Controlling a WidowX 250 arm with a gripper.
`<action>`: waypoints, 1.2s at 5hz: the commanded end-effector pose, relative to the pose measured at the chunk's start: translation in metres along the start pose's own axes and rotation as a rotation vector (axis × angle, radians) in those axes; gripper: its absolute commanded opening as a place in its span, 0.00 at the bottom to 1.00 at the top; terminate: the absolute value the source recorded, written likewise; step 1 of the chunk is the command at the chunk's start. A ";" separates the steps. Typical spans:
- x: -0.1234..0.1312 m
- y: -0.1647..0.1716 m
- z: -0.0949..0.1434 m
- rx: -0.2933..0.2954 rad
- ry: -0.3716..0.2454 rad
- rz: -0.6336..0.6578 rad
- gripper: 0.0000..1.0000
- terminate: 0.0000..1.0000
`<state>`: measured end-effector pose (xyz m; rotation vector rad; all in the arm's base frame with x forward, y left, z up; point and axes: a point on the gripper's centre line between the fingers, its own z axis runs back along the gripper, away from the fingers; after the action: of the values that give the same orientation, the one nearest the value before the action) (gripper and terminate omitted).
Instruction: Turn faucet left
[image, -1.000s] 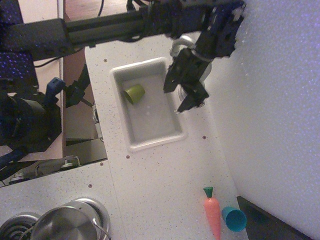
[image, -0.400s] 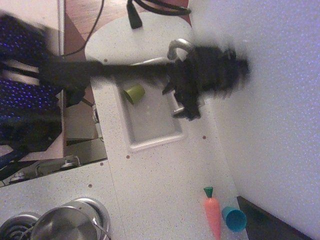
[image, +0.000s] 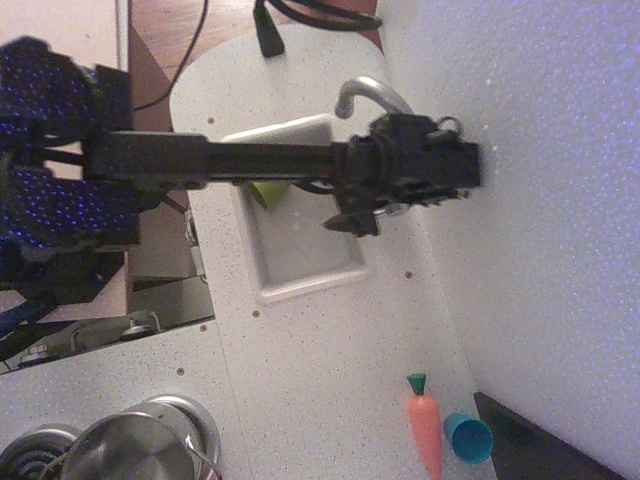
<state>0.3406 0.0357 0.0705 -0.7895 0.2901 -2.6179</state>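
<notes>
Faucet (image: 362, 94) stands at the worktop's back edge beside the sink (image: 300, 285); tool (image: 352, 218) sits low against its base, presumably for sideways leverage, its opening indiscernible.

There was one faucet (image: 362, 95); one sink (image: 300, 285); one carrot (image: 427, 430). Two cups showed: one green (image: 264, 193), one blue (image: 467, 437); one steel pot (image: 130, 452).
</notes>
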 end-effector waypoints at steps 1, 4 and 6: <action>-0.005 -0.042 0.002 0.067 0.133 -0.014 1.00 0.00; 0.139 0.035 0.072 0.049 0.596 -0.033 1.00 0.00; 0.139 0.035 0.072 0.049 0.596 -0.033 1.00 0.00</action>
<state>0.2807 -0.0562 0.1732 -0.0415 0.4011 -2.8343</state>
